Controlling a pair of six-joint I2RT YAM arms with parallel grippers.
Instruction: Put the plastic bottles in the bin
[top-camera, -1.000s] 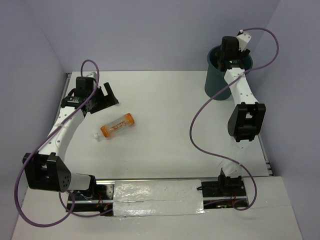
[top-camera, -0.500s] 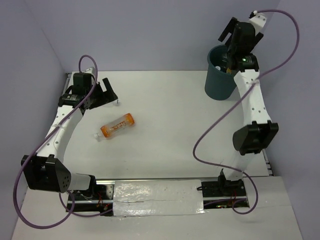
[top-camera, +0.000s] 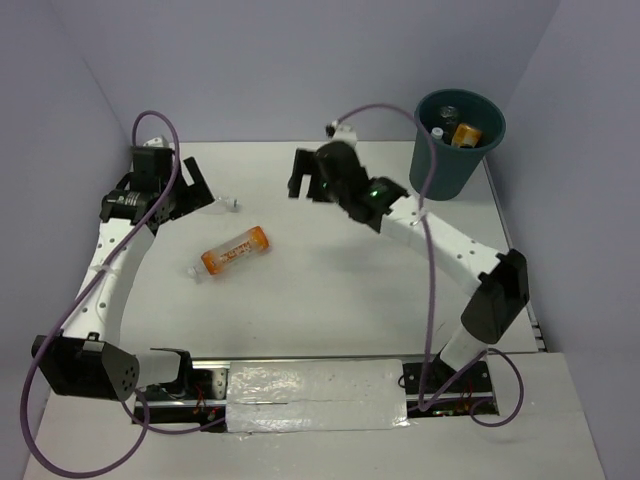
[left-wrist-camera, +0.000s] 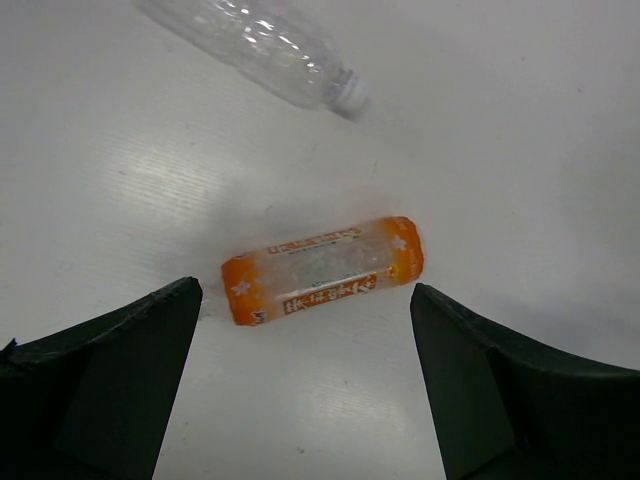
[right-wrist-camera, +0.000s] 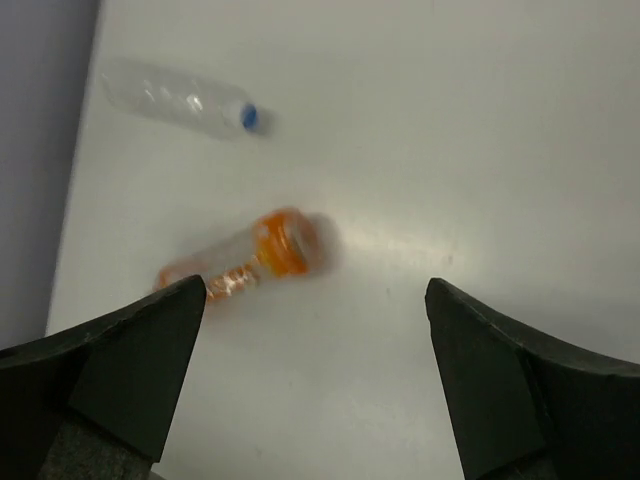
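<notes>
An orange labelled bottle (top-camera: 235, 252) lies on its side on the white table, left of centre. A clear bottle (top-camera: 228, 205) lies behind it, mostly hidden by my left gripper (top-camera: 192, 190). The dark teal bin (top-camera: 455, 165) stands at the back right with an orange bottle (top-camera: 466, 135) and a clear bottle (top-camera: 441, 128) inside. My left gripper (left-wrist-camera: 305, 340) is open and empty, above the orange bottle (left-wrist-camera: 322, 270), with the clear bottle (left-wrist-camera: 265, 50) beyond. My right gripper (top-camera: 308, 185) hangs over the table's middle back. It (right-wrist-camera: 315, 300) is open and empty, facing the orange bottle (right-wrist-camera: 250, 255) and the blue-capped clear bottle (right-wrist-camera: 180, 98).
Purple cables loop from both arms over the table. Grey walls enclose the back and both sides. The bin stands close to the right wall.
My right arm has swung from above the bin leftward to the table's middle, open and empty. My left gripper has drawn back and left, uncovering the clear bottle's neck.
</notes>
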